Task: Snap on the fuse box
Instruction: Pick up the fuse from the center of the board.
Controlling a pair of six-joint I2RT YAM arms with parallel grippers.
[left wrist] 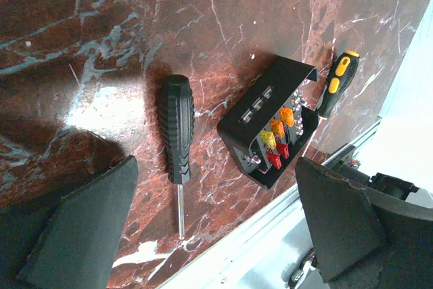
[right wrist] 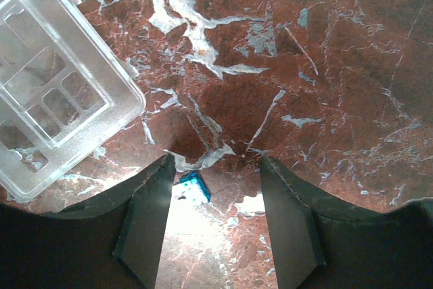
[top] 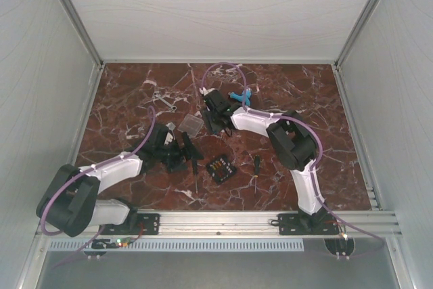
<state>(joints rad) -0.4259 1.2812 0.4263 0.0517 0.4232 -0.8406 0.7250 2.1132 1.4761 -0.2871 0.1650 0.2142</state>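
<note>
The fuse box [top: 220, 167] is a small black tray with coloured fuses, lying on the marble near the front middle. In the left wrist view the fuse box [left wrist: 270, 123] lies ahead and to the right of my left gripper [left wrist: 216, 164], which is wide open and empty. The clear lid [top: 191, 124] lies apart from the tray, farther back. My right gripper [top: 211, 121] stands just right of it. In the right wrist view the lid [right wrist: 54, 93] is at upper left, outside my right gripper [right wrist: 216, 160], which is open and holds nothing.
A black-handled screwdriver [left wrist: 177, 137] lies left of the tray, and a yellow-and-black one [left wrist: 336, 82] lies right of it. A tiny blue fuse [right wrist: 193, 187] rests on the table by the right gripper's left finger. A blue plastic piece [top: 241, 95] and a wrench lie at the back.
</note>
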